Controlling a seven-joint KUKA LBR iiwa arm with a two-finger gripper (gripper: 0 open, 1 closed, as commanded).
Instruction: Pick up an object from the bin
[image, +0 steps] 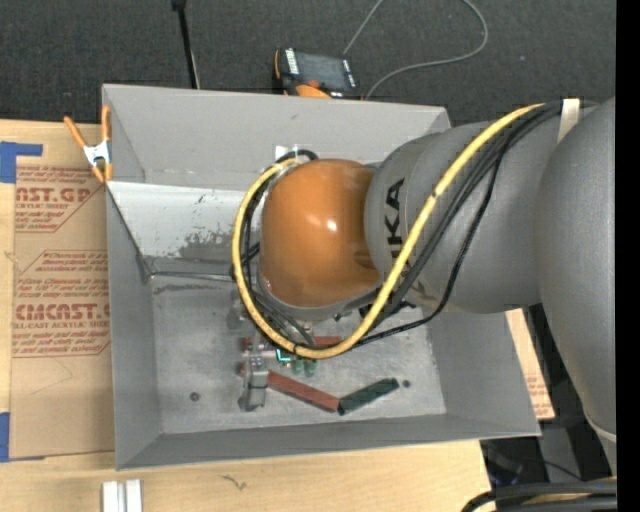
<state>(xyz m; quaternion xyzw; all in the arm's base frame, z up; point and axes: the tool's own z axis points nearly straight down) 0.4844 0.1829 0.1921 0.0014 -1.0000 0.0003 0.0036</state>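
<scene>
Grey metal fingers (256, 388) low beside flat reddish-brown strip (305, 393), dark green rod (370, 393) near, their opening cannot be told

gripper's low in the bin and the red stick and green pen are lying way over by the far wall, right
Not quite. The gripper is low in the bin, but the red stick and green pen lie on the floor close beside it, by the near wall. The camera view shows them at the bottom of the bin, not by the far wall.
</scene>
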